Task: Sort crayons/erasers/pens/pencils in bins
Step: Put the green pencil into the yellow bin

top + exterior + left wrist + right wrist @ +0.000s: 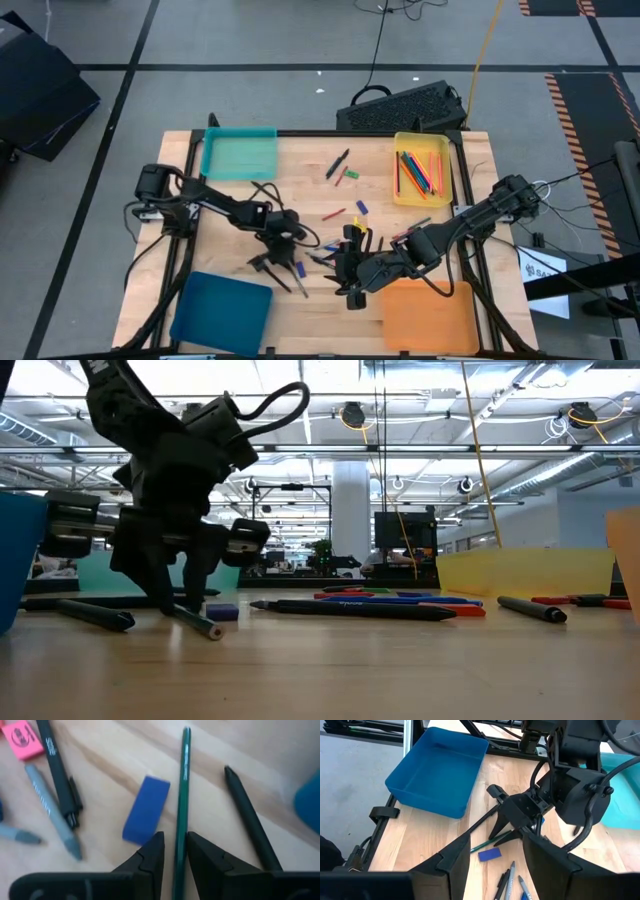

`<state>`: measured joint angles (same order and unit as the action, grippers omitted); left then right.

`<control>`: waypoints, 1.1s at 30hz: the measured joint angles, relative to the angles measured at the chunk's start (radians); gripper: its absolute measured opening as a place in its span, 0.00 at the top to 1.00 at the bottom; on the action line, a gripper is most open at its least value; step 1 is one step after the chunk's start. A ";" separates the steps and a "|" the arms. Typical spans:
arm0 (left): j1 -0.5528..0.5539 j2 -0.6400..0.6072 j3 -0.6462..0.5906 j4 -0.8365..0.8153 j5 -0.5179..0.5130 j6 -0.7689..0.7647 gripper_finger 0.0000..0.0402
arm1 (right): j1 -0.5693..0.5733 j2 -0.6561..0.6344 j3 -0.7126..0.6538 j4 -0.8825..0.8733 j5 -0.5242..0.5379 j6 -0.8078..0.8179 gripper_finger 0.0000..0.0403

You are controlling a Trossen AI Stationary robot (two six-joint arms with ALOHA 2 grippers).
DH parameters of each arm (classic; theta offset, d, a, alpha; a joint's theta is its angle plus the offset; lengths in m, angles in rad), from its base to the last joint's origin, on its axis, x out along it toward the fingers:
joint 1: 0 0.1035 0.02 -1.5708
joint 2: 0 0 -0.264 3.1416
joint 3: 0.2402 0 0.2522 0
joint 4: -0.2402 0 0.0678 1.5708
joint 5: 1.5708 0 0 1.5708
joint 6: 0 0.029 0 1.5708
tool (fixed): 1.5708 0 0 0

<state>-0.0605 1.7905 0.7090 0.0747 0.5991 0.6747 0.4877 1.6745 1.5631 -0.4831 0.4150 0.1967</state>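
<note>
1. Beside the dark blue bin [222, 313], just off its inner corner toward the table's middle, the left gripper [283, 262] is down at the wood. In its wrist view its two fingers [148, 862] sit close on either side of a thin green pencil [182, 795], nearly pinching it, though I cannot tell for sure that they touch it. The low view shows this pencil [196, 622] slanting down from the fingers with its end on the table.
2. Next to that pencil, on the side away from the dark blue bin, lies a blue eraser [147, 809], flat on the wood and just apart from the pencil.
3. Between the pencil and the dark blue bin lies a dark pen [249, 820], roughly parallel to the pencil and not touching it.
4. Farther from the dark blue bin than the eraser lie a black pen [57, 770], a grey pen [52, 810] and a pink eraser [22, 739].
5. Well apart from the dark blue bin, near the orange bin [428, 314], the right gripper [350, 280] hovers with its fingers spread open, holding nothing.
6. Across the table from the dark blue bin stand the teal bin [239, 153] and the yellow bin [423, 168]; the yellow one holds several coloured pencils [418, 172].
7. Out in the middle of the table, toward the yellow bin, a few loose pens and small pieces lie scattered.
</note>
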 joint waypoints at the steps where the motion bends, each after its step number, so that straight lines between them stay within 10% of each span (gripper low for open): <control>1: 0.000 0.013 0.000 0.019 0.014 -0.007 0.78 | 0.000 0.000 0.000 0.000 0.000 0.000 0.57; 33: -0.127 0.273 0.002 0.585 0.043 -0.186 0.78 | 0.000 0.000 0.000 -0.015 -0.002 0.004 0.57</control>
<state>-0.1875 2.0636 0.7109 0.6593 0.6423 0.4885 0.4877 1.6745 1.5631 -0.4981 0.4130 0.2008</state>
